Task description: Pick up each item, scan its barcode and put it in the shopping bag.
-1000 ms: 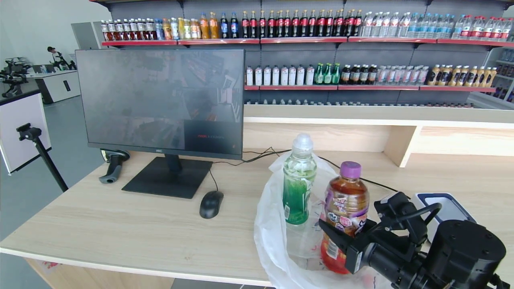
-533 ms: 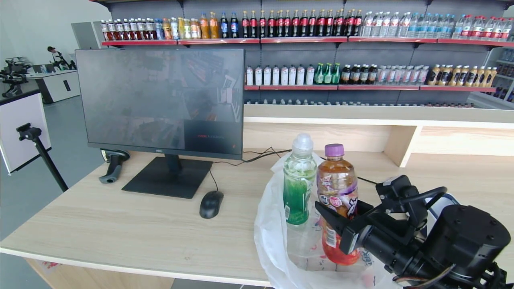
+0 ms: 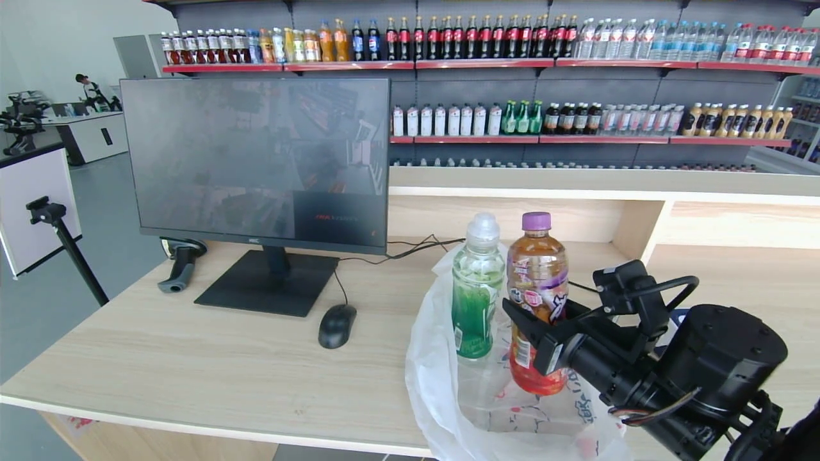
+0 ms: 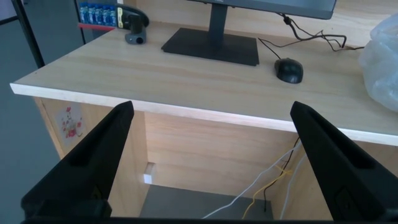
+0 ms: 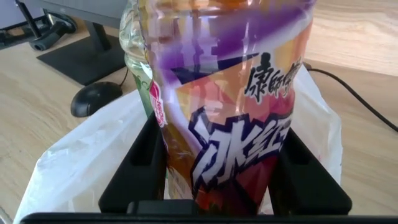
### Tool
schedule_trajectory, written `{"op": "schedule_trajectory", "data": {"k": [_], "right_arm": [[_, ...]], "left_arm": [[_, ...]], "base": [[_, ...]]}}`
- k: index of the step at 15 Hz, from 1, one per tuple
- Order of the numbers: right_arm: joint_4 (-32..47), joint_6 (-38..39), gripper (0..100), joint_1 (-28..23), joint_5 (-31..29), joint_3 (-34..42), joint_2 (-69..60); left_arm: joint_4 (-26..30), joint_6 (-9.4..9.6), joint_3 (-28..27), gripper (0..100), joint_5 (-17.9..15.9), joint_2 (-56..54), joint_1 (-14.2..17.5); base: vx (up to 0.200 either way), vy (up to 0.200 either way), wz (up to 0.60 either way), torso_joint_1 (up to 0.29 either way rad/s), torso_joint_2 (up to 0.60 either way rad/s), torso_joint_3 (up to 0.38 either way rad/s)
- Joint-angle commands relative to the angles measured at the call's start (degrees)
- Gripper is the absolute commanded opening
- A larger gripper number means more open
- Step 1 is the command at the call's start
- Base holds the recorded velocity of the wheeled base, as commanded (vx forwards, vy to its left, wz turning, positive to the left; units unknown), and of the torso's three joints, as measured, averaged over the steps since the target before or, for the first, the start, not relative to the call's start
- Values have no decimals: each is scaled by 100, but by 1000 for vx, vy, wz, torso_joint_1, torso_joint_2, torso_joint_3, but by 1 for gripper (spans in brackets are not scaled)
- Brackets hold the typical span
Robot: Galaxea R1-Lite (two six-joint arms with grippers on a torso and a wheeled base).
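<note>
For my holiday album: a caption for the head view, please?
Right gripper holds a purple-capped bottle at the white shopping bag, beside a green-labelled bottle.

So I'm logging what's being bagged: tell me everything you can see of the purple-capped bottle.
The purple-capped bottle is clear plastic, holding amber-orange drink, with a purple, orange and white printed wrap. It is upright, cap on, gripped around its lower middle by the right gripper, jaws on either side. It hangs over the open shopping bag, close beside a green-labelled bottle.
</note>
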Motion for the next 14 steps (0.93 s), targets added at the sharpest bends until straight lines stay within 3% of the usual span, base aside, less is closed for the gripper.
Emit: {"op": "schedule_trajectory", "data": {"k": [1,14], "right_arm": [[-6,2,0,-60,5,-66,109],[-6,2,0,-87,-4,-250,469]], "left_arm": [[-3,-1,0,100,1,-2,-4],[-21,-1,0,100,1,-2,-4]], "base": [[0,0,0,0,0,0],[0,0,0,0,0,0]]}}
